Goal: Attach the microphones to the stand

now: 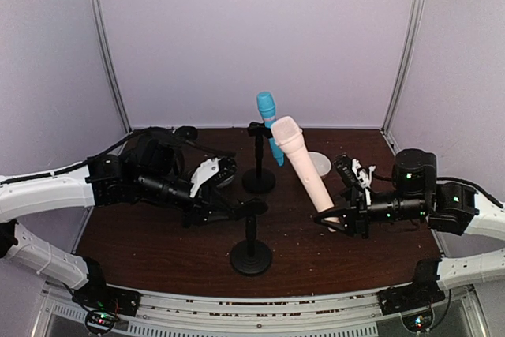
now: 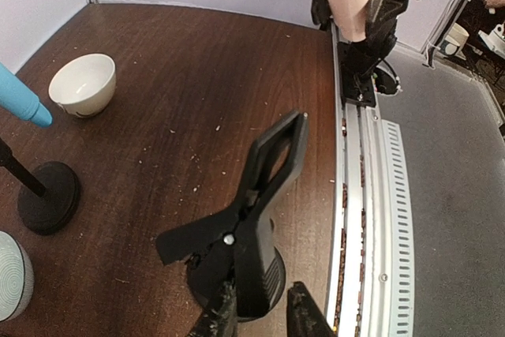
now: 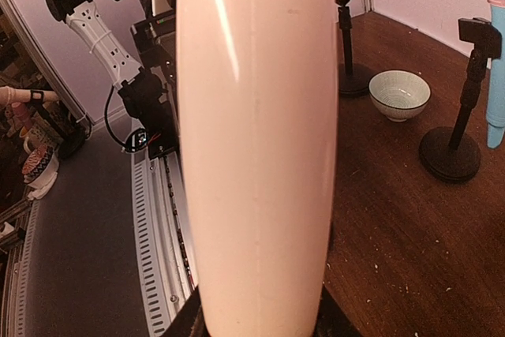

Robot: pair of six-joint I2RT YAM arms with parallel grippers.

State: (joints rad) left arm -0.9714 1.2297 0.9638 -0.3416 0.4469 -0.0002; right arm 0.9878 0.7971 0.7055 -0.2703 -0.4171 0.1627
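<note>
Left pincer (image 1: 237,211) raised, right pincer (image 1: 336,222) clamped

We can read no text, label, brand or number in any of the three views. The cream microphone (image 3: 252,147), which fills the right wrist view, shows only a plain glossy surface. The black clip (image 2: 245,226), close up in the left wrist view, is just as bare. A small lit module (image 3: 139,140) by the far arm in the right wrist view may carry markings, but it is too small for us to tell.
</note>
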